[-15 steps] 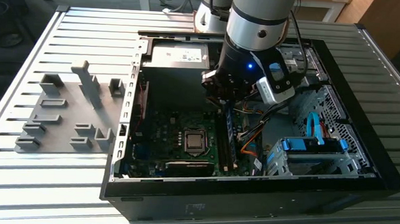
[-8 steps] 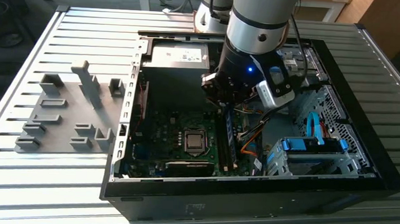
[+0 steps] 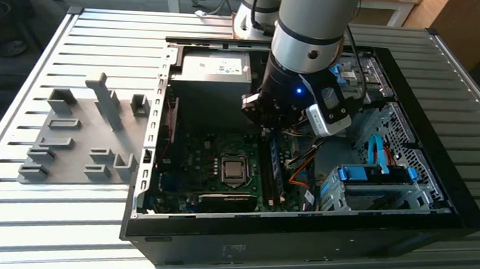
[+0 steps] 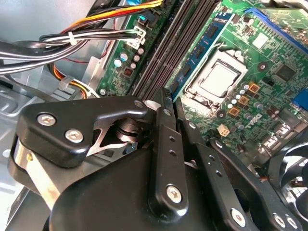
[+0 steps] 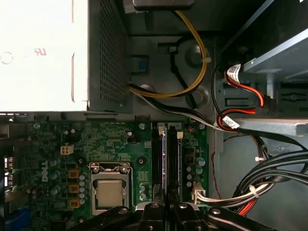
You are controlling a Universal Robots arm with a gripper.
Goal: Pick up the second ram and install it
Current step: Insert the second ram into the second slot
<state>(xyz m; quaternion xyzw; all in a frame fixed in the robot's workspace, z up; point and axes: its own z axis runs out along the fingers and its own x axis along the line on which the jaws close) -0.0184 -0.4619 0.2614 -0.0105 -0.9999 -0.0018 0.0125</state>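
We saw the gripper (image 4: pixel 169 103) with its fingers drawn together on the far end of the second ram (image 3: pixel 273 168), low inside the open computer case (image 3: pixel 434 200) on the desk (image 3: pixel 105 41). In the exterior view the blue stick ran away from the gripper toward six o'clock, its long axis in line with the memory slots (image 5: pixel 166 159). The processor socket (image 3: pixel 232 168) lay just beside it at nine o'clock, the stick already standing in the slot row.

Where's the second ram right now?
In the exterior view the second ram stands in the slots on the exterior view's right of the processor socket, directly under the end effector.
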